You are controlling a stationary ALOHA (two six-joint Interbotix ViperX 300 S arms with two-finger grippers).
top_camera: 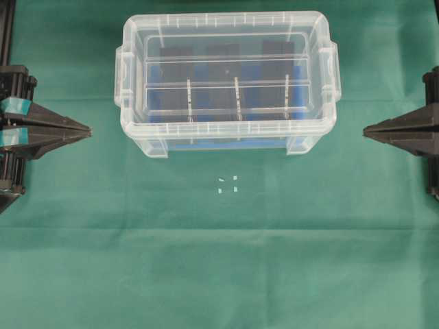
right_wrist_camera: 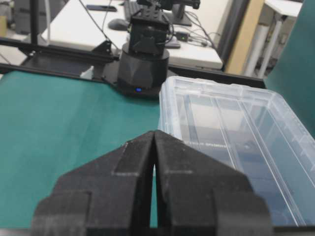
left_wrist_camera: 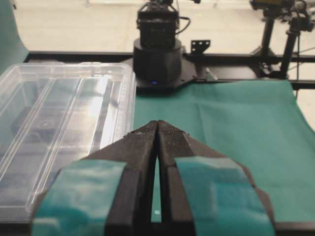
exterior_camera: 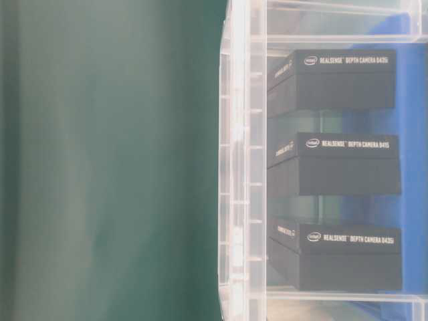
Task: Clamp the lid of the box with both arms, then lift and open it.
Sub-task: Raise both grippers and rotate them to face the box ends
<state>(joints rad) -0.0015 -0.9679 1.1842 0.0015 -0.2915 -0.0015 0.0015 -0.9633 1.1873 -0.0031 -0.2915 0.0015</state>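
Note:
The box (top_camera: 226, 140) is a clear tub with a blue base and black cases (top_camera: 223, 65) inside, standing at the table's middle back. The clear lid (top_camera: 226, 34) with two long ridges lies shut on top of it. The lid also shows in the left wrist view (left_wrist_camera: 64, 113) and the right wrist view (right_wrist_camera: 236, 123). My left gripper (top_camera: 90, 130) is shut and empty, left of the box and apart from it. My right gripper (top_camera: 364, 131) is shut and empty, right of the box and apart from it. The jaws of both touch at the tips in the left wrist view (left_wrist_camera: 157, 123) and the right wrist view (right_wrist_camera: 154, 132).
A green cloth (top_camera: 219, 260) covers the table. Small white marks (top_camera: 228, 184) lie on it in front of the box. The table-level view shows the box wall (exterior_camera: 237, 160) and black cases labelled as depth cameras (exterior_camera: 334, 164). The other arm's base (left_wrist_camera: 157, 49) stands opposite each gripper.

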